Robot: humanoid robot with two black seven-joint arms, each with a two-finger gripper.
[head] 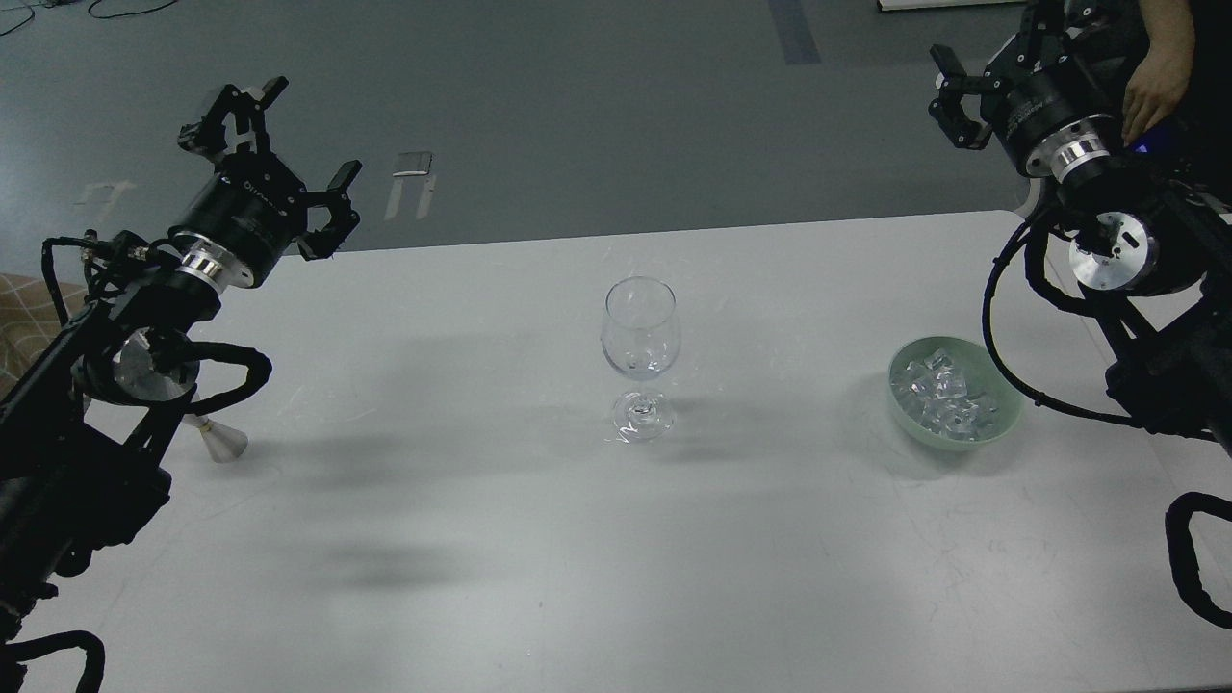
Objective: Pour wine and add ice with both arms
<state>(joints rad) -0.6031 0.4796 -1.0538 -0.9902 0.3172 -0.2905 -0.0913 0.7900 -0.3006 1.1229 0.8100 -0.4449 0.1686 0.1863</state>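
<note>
Grey floor behind white table [481, 539]. Wine glass [641, 356] stood upright at centre, empty, reachable for both arms. Ice [948, 397] lay in green bowl [1001, 423] near right side. Left gripper [279, 164] and right gripper [948, 91] hung raised, fingers spread, holding nothing. Probably task not begun.

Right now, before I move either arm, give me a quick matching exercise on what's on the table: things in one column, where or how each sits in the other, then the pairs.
Things:
1. wine glass
2. ice
3. left hand
4. right hand

States:
A. piled in the green bowl
B. raised and open, beyond the table's far right corner
C. upright and empty, mid-table
D. raised and open, over the table's far left edge

Pairs: 1-C, 2-A, 3-D, 4-B
</note>
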